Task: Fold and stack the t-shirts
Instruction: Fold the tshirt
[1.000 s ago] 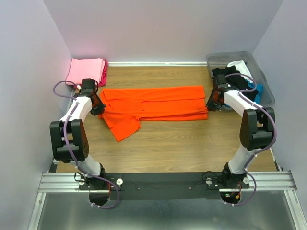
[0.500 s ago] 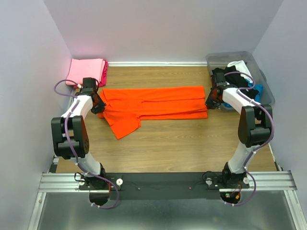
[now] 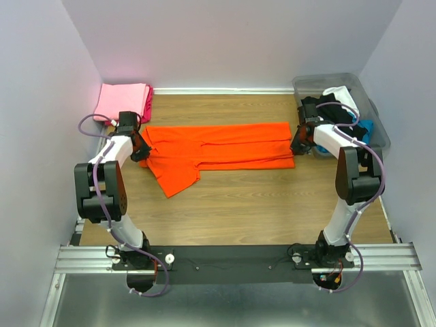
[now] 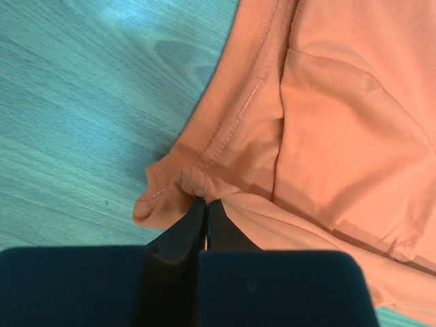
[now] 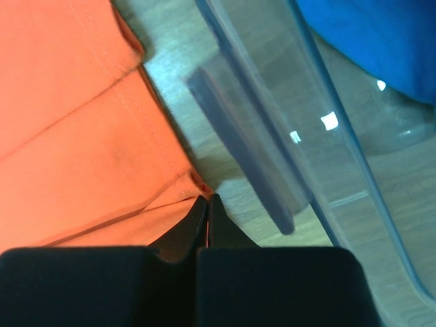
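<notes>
Orange t-shirt (image 3: 218, 150) lies flat across the middle of the wooden tabletop (image 3: 238, 204), long axis running left to right; body looks folded lengthwise into a narrow band with overlapping layers along it; one sleeve flares out toward the near side at the left end.

Left gripper (image 4: 206, 204) sits low at the shirt's left end; jaws closed tight on a small puckered tuck of the stitched orange edge; cloth bunches right at the fingertips, wood showing just beside it.

Right gripper (image 5: 206, 201) is down at the shirt's right end, near corner; jaws pressed together with the tips at the hemmed corner of the orange cloth; it appears to pinch a thin bit of that hem, though the bite is very small and hard to confirm from the wrist view.

Translucent grey bin (image 3: 379, 133) stands at the far right of the tabletop, just beside the right gripper; its wall and lip run close past the shirt's corner without touching it, as far as the wrist view shows; inside it lie a black t-shirt (image 3: 315, 106), a white t-shirt (image 3: 343, 95) and a blue t-shirt (image 3: 366, 127), loosely heaped.

Far left corner: folded pink t-shirt (image 3: 121, 101) on top of a magenta t-shirt (image 3: 148, 105), only the edge of which shows; stack lies well apart from the bin, near the left arm's wrist.
</notes>
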{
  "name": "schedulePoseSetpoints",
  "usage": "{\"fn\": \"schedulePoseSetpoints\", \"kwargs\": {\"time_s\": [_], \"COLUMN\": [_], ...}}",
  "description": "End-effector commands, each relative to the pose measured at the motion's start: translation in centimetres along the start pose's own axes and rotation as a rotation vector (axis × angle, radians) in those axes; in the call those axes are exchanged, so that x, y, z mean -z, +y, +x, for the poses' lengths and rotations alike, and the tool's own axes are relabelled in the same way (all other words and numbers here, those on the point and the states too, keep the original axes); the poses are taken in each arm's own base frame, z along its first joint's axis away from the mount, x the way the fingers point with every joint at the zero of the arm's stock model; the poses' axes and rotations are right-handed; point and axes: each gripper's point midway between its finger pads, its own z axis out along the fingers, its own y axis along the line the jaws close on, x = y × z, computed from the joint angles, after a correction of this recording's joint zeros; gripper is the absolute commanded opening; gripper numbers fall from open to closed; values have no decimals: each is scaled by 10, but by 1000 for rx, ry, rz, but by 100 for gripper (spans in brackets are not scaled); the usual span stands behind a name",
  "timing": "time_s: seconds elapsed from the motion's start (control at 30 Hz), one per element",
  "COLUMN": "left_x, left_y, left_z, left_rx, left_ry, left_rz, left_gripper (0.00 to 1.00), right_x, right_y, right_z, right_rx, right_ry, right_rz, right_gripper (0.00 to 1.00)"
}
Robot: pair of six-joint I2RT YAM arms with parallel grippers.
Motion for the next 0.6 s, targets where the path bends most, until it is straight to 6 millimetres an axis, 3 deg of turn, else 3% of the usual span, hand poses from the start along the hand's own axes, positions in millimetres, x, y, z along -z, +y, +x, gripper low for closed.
{"fn": "schedulePoseSetpoints", "kwargs": {"time_s": [0.0, 0.03, 0.07, 0.13, 0.17, 0.27, 0.4, 0.47, 0.57], "left_x": [-4, -3, -1, 6, 14, 33, 52, 63, 67], "left_y": [5, 5, 4, 1, -2, -6, -7, -7, -8], "left_z": [-5, -6, -8, -16, -22, -35, -32, -26, 3], "left_rx": [16, 15, 12, 15, 15, 12, -6, -14, -51], "left_ry": [-28, -31, -36, -63, -89, -150, -182, -193, -151], "left_rz": [-11, -11, -8, 1, 14, 36, 55, 65, 79], "left_gripper": [5, 9, 24, 39, 54, 74, 86, 87, 90], "right_x": [-2, -1, 1, 9, 13, 28, 55, 70, 87], "right_y": [-1, 0, 0, 5, 8, 17, 35, 45, 74], "right_z": [-20, -21, -23, -28, -30, -36, -40, -43, -29], "right_rx": [0, 1, 4, 8, 27, 61, 96, 119, 176], "right_ry": [-56, -60, -66, -83, -91, -114, -156, -185, -191], "right_rz": [6, 1, -3, -28, -44, -102, -180, -225, -310], "right_gripper": [8, 10, 14, 23, 25, 38, 52, 54, 55]}}
